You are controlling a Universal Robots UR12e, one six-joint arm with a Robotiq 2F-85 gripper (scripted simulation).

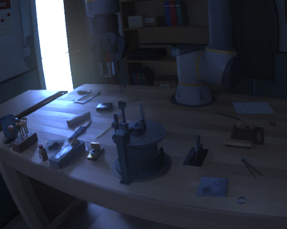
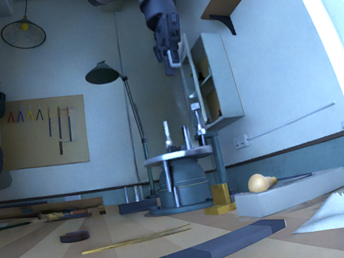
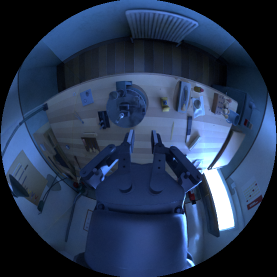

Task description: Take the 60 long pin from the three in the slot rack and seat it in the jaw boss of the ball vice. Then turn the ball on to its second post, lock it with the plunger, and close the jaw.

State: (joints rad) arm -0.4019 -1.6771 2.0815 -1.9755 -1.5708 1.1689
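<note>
The ball vice (image 1: 139,146) (image 2: 181,176) (image 3: 126,106) stands mid-bench, far below my gripper, with a pin (image 1: 140,111) (image 2: 167,135) upright on its top plate and the plunger post (image 1: 122,135) (image 2: 198,120) at its side. My gripper (image 1: 106,72) (image 2: 171,66) (image 3: 142,138) hangs high above the bench behind the vice, partly closed and holding nothing. The slot rack (image 1: 195,154) (image 2: 137,204) (image 3: 103,120) sits right of the vice with pins standing in it; how many I cannot tell.
Behind the bench are a bookshelf (image 1: 158,42) and the arm's base (image 1: 195,84). Left of the vice lie a yellow block (image 1: 94,151), a foam tray (image 1: 66,155) and a tool stand (image 1: 22,138). To the right are a brush (image 1: 238,144), dividers (image 1: 250,167) and a ring (image 1: 241,199).
</note>
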